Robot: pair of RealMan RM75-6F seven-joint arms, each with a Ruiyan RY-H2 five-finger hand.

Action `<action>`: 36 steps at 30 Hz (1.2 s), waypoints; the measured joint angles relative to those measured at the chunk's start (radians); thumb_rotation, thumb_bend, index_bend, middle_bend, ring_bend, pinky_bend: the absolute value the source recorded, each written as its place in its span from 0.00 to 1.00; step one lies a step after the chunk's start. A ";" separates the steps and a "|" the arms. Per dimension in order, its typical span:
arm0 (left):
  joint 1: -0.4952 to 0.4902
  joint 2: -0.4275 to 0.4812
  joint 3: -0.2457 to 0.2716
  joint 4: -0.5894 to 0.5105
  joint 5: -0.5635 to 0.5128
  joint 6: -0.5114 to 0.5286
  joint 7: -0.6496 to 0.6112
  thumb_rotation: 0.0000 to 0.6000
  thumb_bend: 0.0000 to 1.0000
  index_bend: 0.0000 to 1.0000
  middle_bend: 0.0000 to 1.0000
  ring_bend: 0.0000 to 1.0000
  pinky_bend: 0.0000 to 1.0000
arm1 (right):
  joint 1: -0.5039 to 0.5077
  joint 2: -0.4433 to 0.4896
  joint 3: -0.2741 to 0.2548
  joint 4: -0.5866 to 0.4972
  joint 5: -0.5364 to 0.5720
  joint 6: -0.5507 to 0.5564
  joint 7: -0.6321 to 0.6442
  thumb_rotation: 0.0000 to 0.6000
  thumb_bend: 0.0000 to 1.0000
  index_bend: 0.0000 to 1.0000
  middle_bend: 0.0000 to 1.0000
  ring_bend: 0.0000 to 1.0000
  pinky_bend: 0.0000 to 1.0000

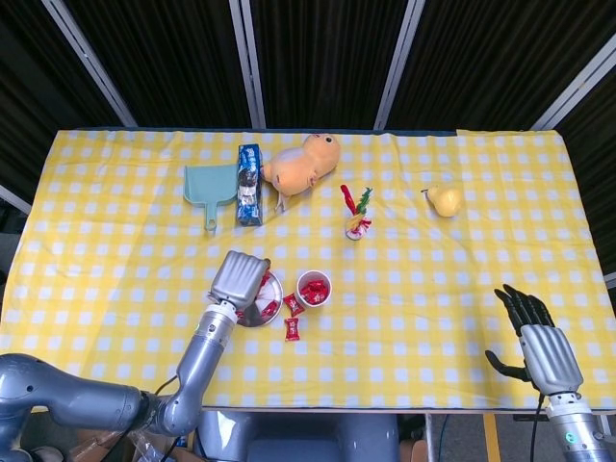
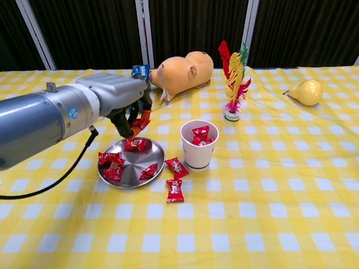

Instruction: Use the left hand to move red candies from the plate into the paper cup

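Note:
My left hand [image 2: 115, 98] hangs above the far edge of the steel plate [image 2: 130, 171] and pinches a red candy [image 2: 139, 122] in its fingertips. From the head view the left hand [image 1: 241, 274] covers most of the plate [image 1: 252, 321]. Several red candies [image 2: 112, 165] lie on the plate. To the plate's right stands the white paper cup [image 2: 199, 152], with red candies [image 2: 201, 135] inside it. Two loose candies [image 2: 174, 190] lie on the cloth between plate and cup. My right hand [image 1: 534, 342] hangs above the table's near right edge, fingers spread, holding nothing.
A teal dustpan [image 2: 104, 92], a blue cookie pack [image 1: 249, 183] and an orange pig toy [image 2: 182, 70] sit behind the plate. A feather shuttlecock [image 2: 234, 78] stands behind the cup. A pear [image 2: 307, 91] lies at the far right.

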 measured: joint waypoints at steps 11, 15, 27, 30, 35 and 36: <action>-0.089 -0.082 -0.071 0.049 0.002 -0.038 0.009 1.00 0.48 0.51 0.61 0.85 0.94 | 0.002 0.002 0.003 0.000 0.007 -0.006 0.010 1.00 0.34 0.00 0.00 0.00 0.00; -0.138 -0.149 -0.097 0.121 -0.004 -0.054 0.018 1.00 0.48 0.50 0.61 0.85 0.94 | 0.005 0.004 0.004 0.000 0.009 -0.011 0.016 1.00 0.34 0.00 0.00 0.00 0.00; -0.194 -0.211 -0.116 0.175 -0.047 -0.079 0.046 1.00 0.26 0.42 0.51 0.85 0.94 | 0.005 0.008 0.005 0.000 0.010 -0.011 0.026 1.00 0.34 0.00 0.00 0.00 0.00; -0.185 -0.191 -0.113 0.138 -0.048 -0.062 0.046 1.00 0.26 0.41 0.50 0.85 0.94 | 0.005 0.008 0.005 0.001 0.008 -0.009 0.024 1.00 0.34 0.00 0.00 0.00 0.00; -0.162 -0.140 -0.109 0.067 -0.043 -0.030 0.038 1.00 0.26 0.39 0.43 0.85 0.94 | 0.003 0.006 0.004 0.002 0.006 -0.006 0.017 1.00 0.34 0.00 0.00 0.00 0.00; -0.155 -0.128 -0.108 0.049 -0.040 -0.023 0.033 1.00 0.26 0.39 0.43 0.85 0.94 | 0.003 0.006 0.003 0.002 0.005 -0.005 0.016 1.00 0.34 0.00 0.00 0.00 0.00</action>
